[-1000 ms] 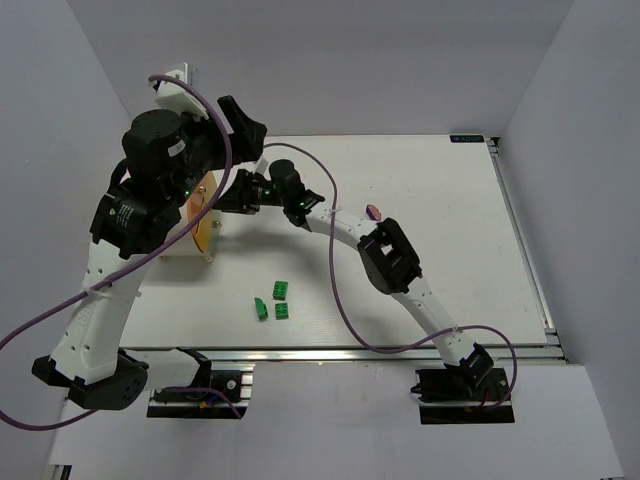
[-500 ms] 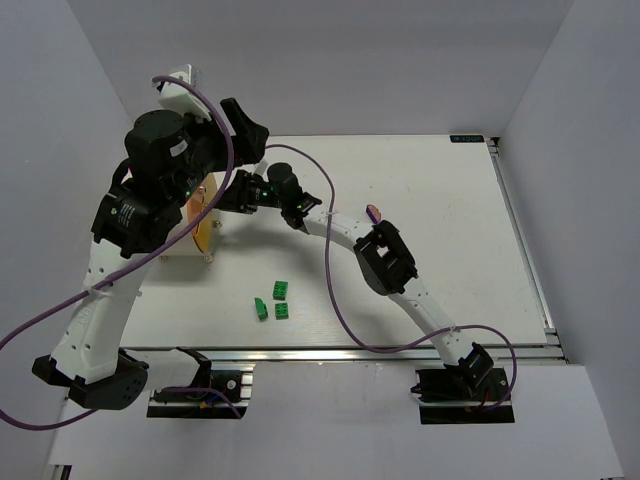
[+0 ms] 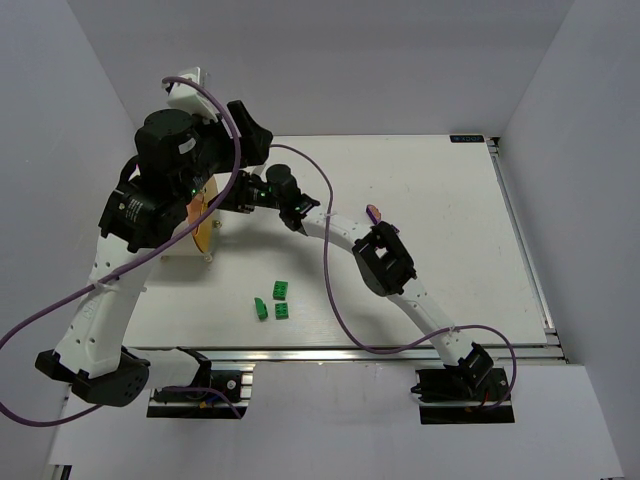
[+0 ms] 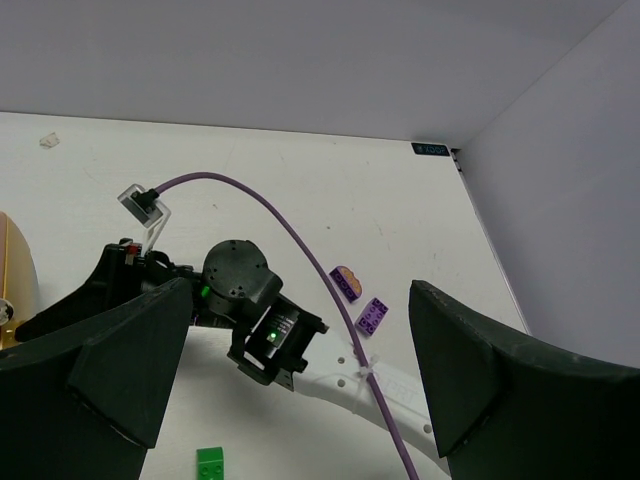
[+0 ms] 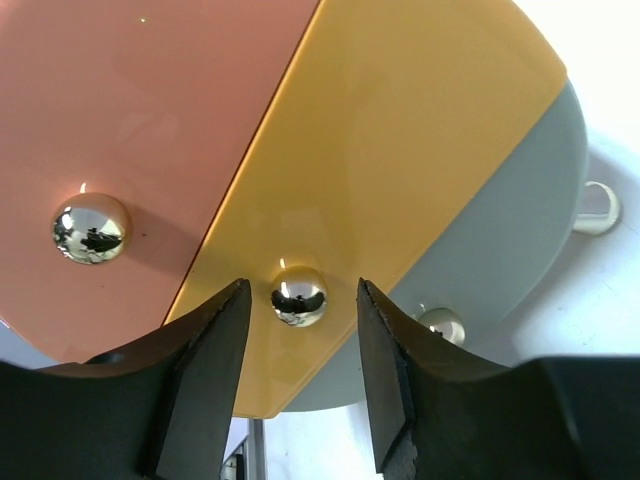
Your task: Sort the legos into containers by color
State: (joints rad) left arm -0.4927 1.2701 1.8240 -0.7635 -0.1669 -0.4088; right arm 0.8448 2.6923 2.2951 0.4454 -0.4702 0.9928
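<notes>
The container [image 5: 400,150] stands at the left edge of the worktop [image 3: 450,230], half hidden under the left arm in the overhead view. Its round face is turned toward the middle of the worktop. Up close, that face is split into salmon, yellow and grey-green bands, each with a brass knob. The right gripper [image 5: 302,292] has its fingers on either side of the middle knob [image 5: 299,296], the one on the yellow band. A sliver of gap shows on each side, so the jaws are spread and gripping nothing yet.

The legos are all loose on the worktop. Three green ones [image 3: 275,300] lie together by the near edge, left of the middle. Two purple pieces [image 4: 374,314] lie around the centre, just beyond the right arm's forearm. We see no orange bricks (they may be hidden behind the arms).

The left gripper [image 4: 300,295] hovers high over the left side, jaws spread wide and empty.

We judge this to be the opening step, getting hold of a knob so that a compartment can take bricks. No sorting shows as done. Next, the fingers need to close squarely on the knob, which is small, round and shiny, and an off-centre pinch could slip off. Then comes a straight pull, with the container kept from sliding.
</notes>
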